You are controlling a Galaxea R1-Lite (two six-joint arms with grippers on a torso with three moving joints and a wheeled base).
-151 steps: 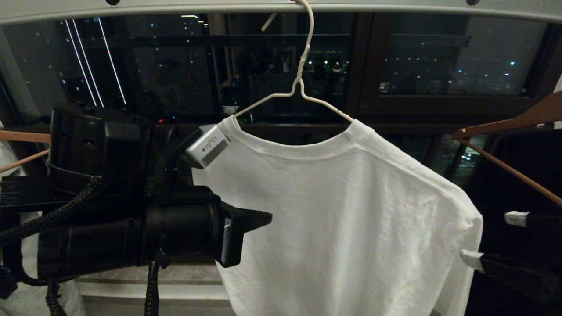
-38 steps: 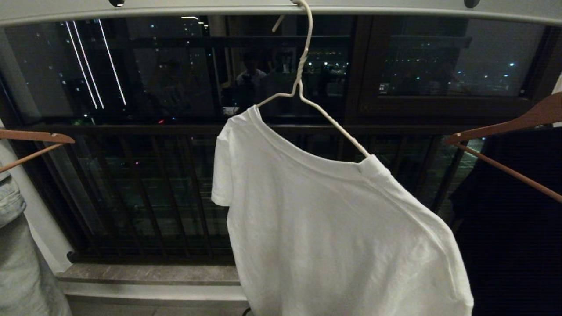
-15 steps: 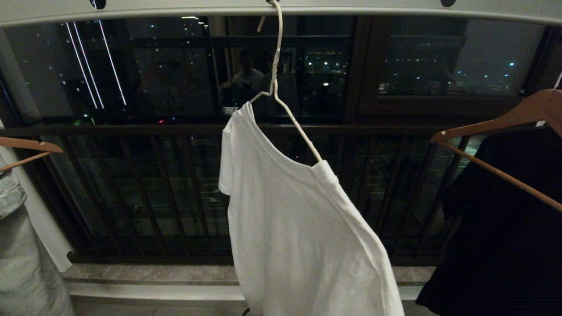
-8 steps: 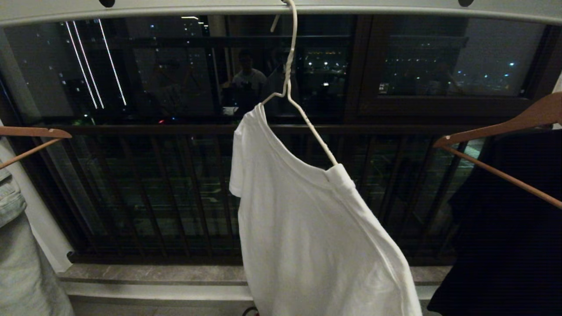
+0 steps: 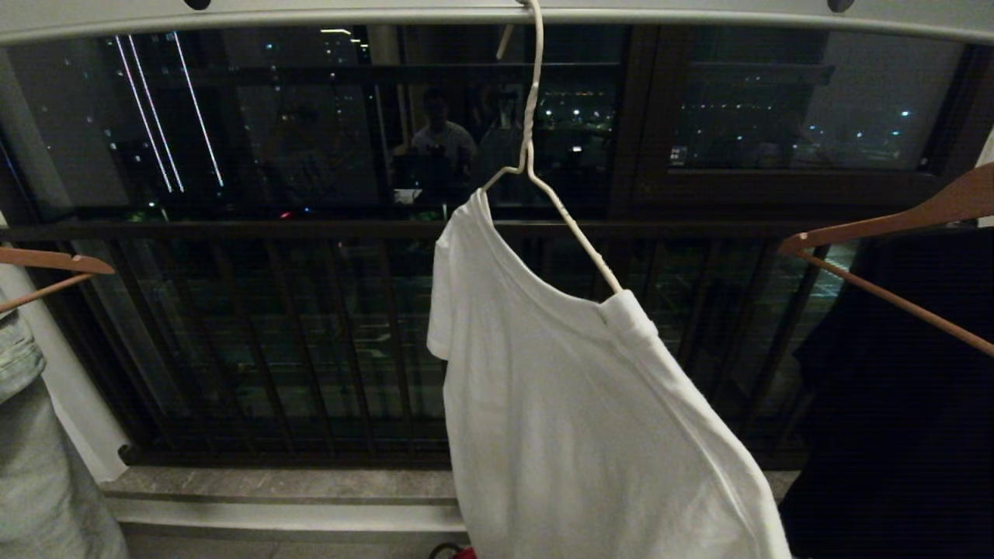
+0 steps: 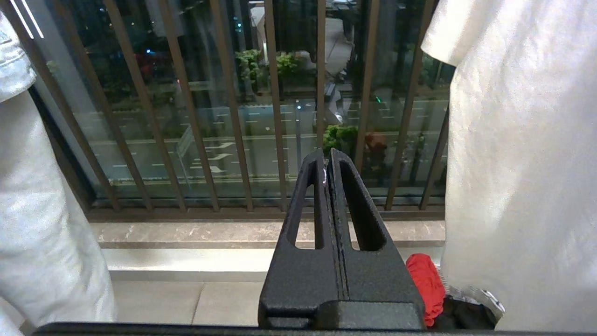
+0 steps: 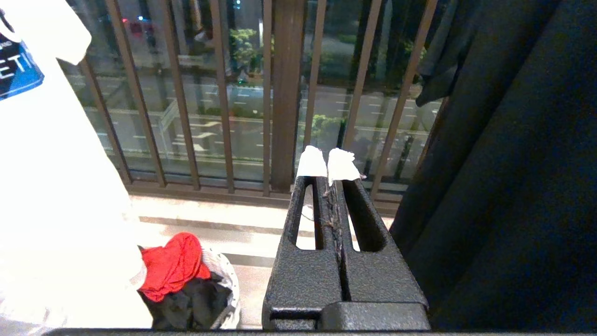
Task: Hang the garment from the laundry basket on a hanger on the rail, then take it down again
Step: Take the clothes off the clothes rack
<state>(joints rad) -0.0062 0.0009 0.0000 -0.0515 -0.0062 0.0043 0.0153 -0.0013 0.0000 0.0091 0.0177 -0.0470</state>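
Observation:
The white garment (image 5: 575, 419) hangs askew on the thin white wire hanger (image 5: 530, 116), whose hook sits in a hole of the pale rail (image 5: 311, 17) overhead. The hanger's right shoulder is lower than its left. Neither gripper shows in the head view. In the left wrist view my left gripper (image 6: 326, 156) is shut and empty, left of the garment (image 6: 517, 163). My right gripper (image 7: 326, 163), with white-taped tips, is shut and empty. It is between the garment (image 7: 56, 186) and a black garment. The laundry basket (image 7: 224, 280) stands on the floor under the garment.
Brown wooden hangers hang at the left (image 5: 54, 264) and right (image 5: 893, 225); the right one carries a black garment (image 5: 893, 404). A pale denim piece (image 5: 39, 450) hangs at far left. The dark balcony railing (image 5: 272, 341) and stone sill (image 5: 272, 489) lie ahead. A red cloth (image 7: 170, 263) tops the basket.
The garment and its hanger have shifted slightly rightward over the last second. The garment has turned a little on its hanger. Ten seconds ago my left arm was up at its shoulder; it has since dropped out of view.

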